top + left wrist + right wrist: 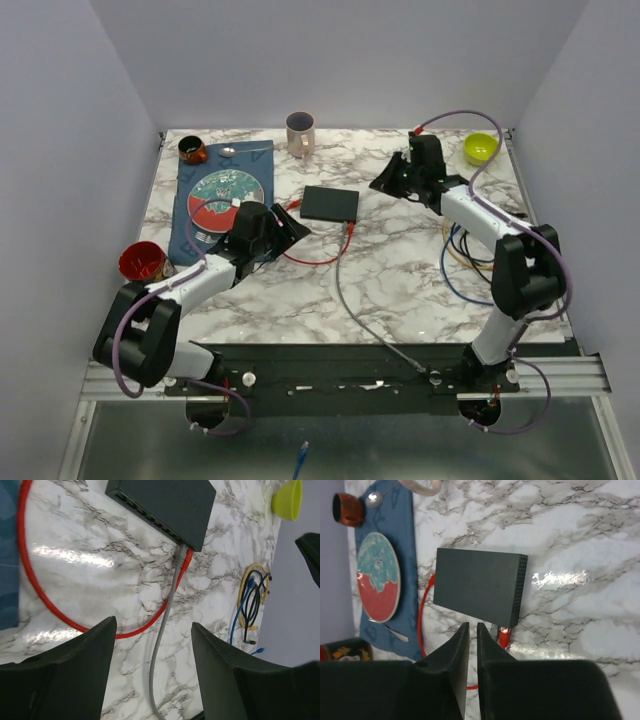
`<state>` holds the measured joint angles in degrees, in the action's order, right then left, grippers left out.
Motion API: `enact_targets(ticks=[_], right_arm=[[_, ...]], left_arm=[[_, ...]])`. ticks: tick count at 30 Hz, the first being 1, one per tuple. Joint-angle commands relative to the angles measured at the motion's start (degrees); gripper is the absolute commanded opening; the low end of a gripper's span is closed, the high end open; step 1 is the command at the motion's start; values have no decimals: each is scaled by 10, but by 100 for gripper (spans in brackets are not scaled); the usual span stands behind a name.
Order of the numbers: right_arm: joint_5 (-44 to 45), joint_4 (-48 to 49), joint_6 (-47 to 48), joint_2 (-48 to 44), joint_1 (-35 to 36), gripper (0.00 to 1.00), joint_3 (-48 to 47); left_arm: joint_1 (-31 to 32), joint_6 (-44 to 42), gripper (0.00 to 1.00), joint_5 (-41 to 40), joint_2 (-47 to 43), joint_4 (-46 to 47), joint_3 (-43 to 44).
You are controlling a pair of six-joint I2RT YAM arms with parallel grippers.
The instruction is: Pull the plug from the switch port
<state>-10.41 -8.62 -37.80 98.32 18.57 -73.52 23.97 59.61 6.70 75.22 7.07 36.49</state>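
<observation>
The switch [330,204] is a flat black box lying mid-table, also seen in both wrist views [165,502] [477,585]. A red plug [188,558] and a grey plug [179,557] sit side by side in its end ports. The red plug [504,635] shows at the box's near corner in the right wrist view. The red cable [315,260] loops left and the grey cable [365,320] runs toward the arm bases. My left gripper [293,229] [154,635] is open just left of the switch, above the red cable. My right gripper [383,183] [470,630] hovers right of the switch, shut to a thin slit with nothing in it.
A pink mug [300,133] stands behind the switch and a green bowl [480,148] at the back right. A plate [226,192] lies on a blue mat [190,225] at the left, with a brown cup [192,150] and a red cup [142,262]. Coiled cables [462,255] lie at the right.
</observation>
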Motion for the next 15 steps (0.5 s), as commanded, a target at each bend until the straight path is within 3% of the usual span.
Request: enact_targets(ticks=[1,8,15], right_arm=[[-67,6,6,84,2,12,-57],[-113,-14,26,177,12,9,-121],[-141,-16,22,231,14,7,-161]], left_arm=[[16,-3,70,40,81,87,49],[14,8,68,114,221,131,155],[13,38,67,134,301,189,184]])
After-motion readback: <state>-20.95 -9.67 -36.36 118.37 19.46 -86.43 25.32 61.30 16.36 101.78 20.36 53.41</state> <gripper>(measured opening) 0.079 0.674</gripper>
